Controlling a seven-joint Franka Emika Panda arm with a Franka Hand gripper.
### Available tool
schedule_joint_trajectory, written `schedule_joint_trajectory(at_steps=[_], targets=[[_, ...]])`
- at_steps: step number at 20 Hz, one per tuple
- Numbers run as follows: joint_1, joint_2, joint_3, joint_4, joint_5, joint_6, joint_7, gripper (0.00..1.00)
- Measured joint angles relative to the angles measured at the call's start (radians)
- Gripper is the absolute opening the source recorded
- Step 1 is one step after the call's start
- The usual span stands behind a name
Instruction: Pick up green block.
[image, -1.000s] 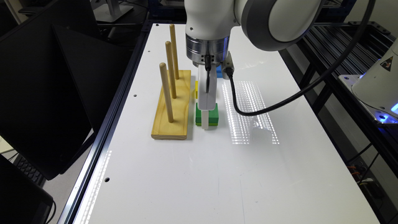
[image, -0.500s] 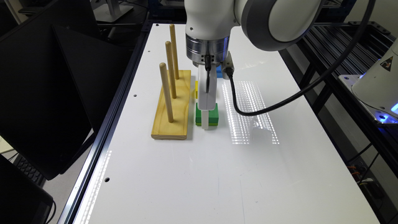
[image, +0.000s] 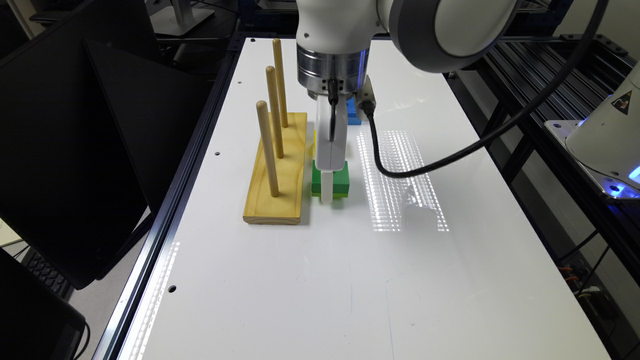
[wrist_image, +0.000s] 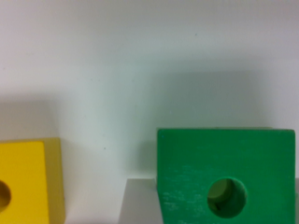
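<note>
Just above the white table (image: 450, 280), beside the wooden peg board (image: 277, 170), the green block (image: 340, 181) is held flat, its centre hole upward. The gripper (image: 326, 192) is closed on it, pinching it. The yellow block (wrist_image: 23, 179) lies nearby.

The green block (image: 336, 181) is a deep green up top with a lighter yellow-green strip along its bottom edge, and the yellow block (wrist_image: 23, 179) beside it is plain bright yellow. There's a blue block (image: 353, 114) further back, a pale honey-coloured peg board (image: 278, 170) with visible wood grain, and the desk (image: 320, 280) is glossy white with a dotted grid of light reflections. The tool (image: 326, 192) is white under a silver metal ring, with a black cable (image: 425, 165) looping off it.
</note>
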Motion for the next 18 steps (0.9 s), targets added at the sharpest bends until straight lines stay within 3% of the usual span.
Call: schedule_joint_trajectory(at_steps=[4,11,16,18], targets=[[0.0,-0.017,0.001,0.0,0.0005,-0.011,0.0,0.0],[0.0,-0.144,0.005,-0.002,0.0103,-0.14,0.0,0.0],[0.0,-0.155,0.006,-0.002,0.0107,-0.147,0.0,0.0],[0.0,-0.184,0.006,-0.001,0.0135,-0.17,0.0,0.0]])
